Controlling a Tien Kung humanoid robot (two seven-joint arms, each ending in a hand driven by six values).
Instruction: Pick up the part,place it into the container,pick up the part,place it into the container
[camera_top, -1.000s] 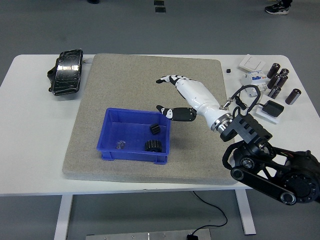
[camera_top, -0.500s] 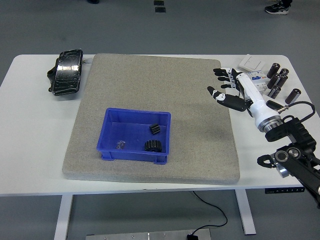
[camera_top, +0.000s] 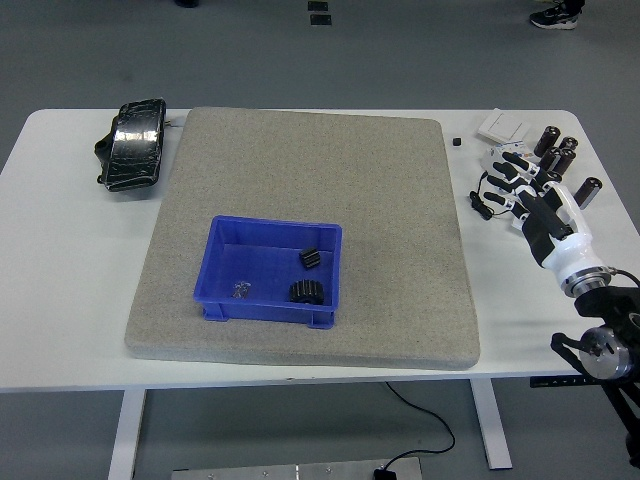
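Right hand (camera_top: 535, 200) has withdrawn from over the mat to the counter's right side since the earlier frames; it was beside the bin a second ago, then at the mat's right edge, and now sits clear of the mat. Fingers (camera_top: 505, 170) are apart and extended, holding nothing. Hand hovers over the cluster of small items at the right: black cylinders (camera_top: 560, 155), a white box (camera_top: 497, 124), and a black cable (camera_top: 487, 203) just left of the palm.

Blue bin (camera_top: 220, 262) sits on the grey mat (camera_top: 300, 150), left of centre and toward the near edge, position unchanged. Inside it: a black gear (camera_top: 305, 291) against the near wall, toward the right; a smaller black block (camera_top: 310, 258) just behind it, near the right wall; a small pale bit (camera_top: 240, 289) at the near left of the floor, too small to identify. Both black parts rest on the bin floor, apart from each other.

Black pouch (camera_top: 133, 145) lies on the white counter (camera_top: 60, 250) at the far left, just off the mat's edge. A small black cube (camera_top: 456, 142) sits on the counter just beyond the mat's far right corner.

Left arm is out of view.
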